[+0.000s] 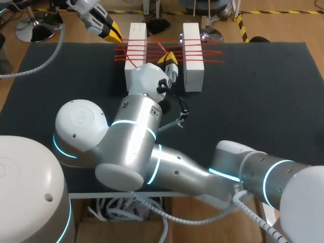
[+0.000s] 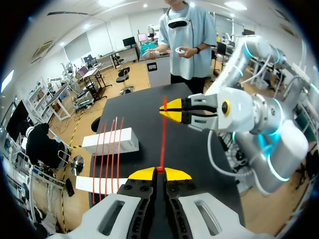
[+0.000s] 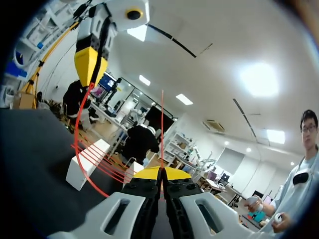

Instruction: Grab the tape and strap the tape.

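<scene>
Right arm [image 1: 131,147] bulks closest, reaching across the dark surface [image 1: 263,101] so that the right end effector [image 1: 169,59] sits between the two white blocks [image 1: 193,55], its fingers pinched fully together on the red tape [image 1: 154,49]. The left end effector [image 1: 115,31], near the left block's far corner, is likewise clamped closed on the tape. It is a thin red strand, crossing both blocks in several parallel lines, with one stretch hanging in a slack curve between the end effectors. I judge the strapping under way; another pass calls for steady tension without dragging the blocks.
</scene>
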Tool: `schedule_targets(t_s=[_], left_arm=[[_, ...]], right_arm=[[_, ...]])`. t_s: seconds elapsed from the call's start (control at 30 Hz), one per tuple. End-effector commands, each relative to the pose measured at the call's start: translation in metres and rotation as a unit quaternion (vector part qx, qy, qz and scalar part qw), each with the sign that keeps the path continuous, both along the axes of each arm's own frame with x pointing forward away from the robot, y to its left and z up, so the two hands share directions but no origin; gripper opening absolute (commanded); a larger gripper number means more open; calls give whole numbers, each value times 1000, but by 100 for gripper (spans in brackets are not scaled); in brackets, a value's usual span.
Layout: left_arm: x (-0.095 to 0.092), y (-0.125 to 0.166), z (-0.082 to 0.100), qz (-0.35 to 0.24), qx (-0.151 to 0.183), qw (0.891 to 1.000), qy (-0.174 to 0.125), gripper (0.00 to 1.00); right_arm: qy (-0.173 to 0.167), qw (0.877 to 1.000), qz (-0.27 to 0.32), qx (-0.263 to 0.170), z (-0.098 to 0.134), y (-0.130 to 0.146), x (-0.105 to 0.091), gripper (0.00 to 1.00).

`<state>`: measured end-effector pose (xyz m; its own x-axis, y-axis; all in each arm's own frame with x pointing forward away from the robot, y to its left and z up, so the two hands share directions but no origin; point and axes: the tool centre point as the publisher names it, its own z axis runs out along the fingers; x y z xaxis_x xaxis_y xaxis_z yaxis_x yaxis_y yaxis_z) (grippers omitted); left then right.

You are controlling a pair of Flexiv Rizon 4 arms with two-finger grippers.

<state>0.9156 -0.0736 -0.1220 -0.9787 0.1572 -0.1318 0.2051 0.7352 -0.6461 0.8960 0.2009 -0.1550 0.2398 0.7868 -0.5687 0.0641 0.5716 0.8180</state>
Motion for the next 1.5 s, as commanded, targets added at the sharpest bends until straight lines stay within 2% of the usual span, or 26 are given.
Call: schedule_targets(t_s=[0.03,0.23,0.63,0.73,0.87,1.5], left_arm=[[1,0,1,-1,2,1000,1,0],[1,0,1,-1,2,1000,1,0],[1,0,1,-1,2,1000,1,0],[1,0,1,-1,2,1000,1,0],[1,0,1,-1,2,1000,1,0],[1,0,1,-1,2,1000,1,0]], right_arm=[[17,1000,-1,-21,2,5,0,0],[50,996,16,-69,2,5,-1,0],[59,989,3,-133,-1,3,2,0],[62,989,-8,-135,-2,2,4,0],[57,993,2,-106,1,1,4,0],[57,993,2,-106,1,1,4,0]])
